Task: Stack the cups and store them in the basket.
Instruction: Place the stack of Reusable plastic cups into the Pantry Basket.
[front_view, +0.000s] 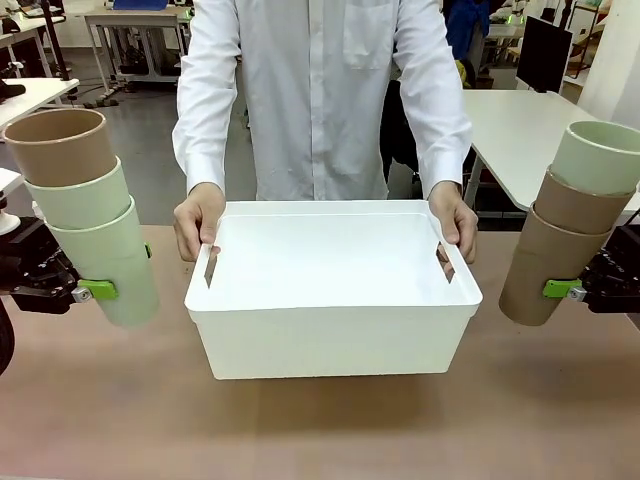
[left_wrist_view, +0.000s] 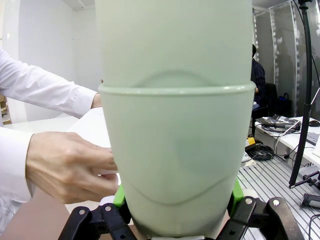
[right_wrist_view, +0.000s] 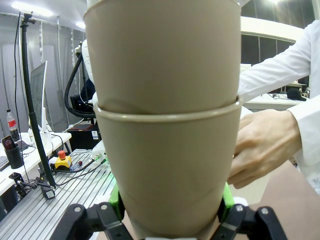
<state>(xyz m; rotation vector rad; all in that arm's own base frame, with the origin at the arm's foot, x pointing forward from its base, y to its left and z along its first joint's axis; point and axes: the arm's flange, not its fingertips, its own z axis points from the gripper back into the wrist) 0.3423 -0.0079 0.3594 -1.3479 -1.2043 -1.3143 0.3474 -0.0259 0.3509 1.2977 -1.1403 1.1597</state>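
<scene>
The white basket (front_view: 330, 325) is held up above mid-table, with the person's hands (front_view: 198, 222) gripping both handle sides. My left gripper (front_view: 95, 290) is shut on a stack of three cups (front_view: 95, 215): two mint green cups with a tan one on top, leaning left above the table. In the left wrist view the mint cup (left_wrist_view: 175, 150) sits between the green pads. My right gripper (front_view: 565, 290) is shut on another stack of three cups (front_view: 570, 235): two tan cups topped by a mint one, leaning right. The right wrist view shows the tan cup (right_wrist_view: 165, 165) clamped between the pads.
The brown table (front_view: 320, 430) lies bare in front of the basket. The person in a white shirt (front_view: 320, 90) stands right behind the basket. Other tables and equipment stand farther back.
</scene>
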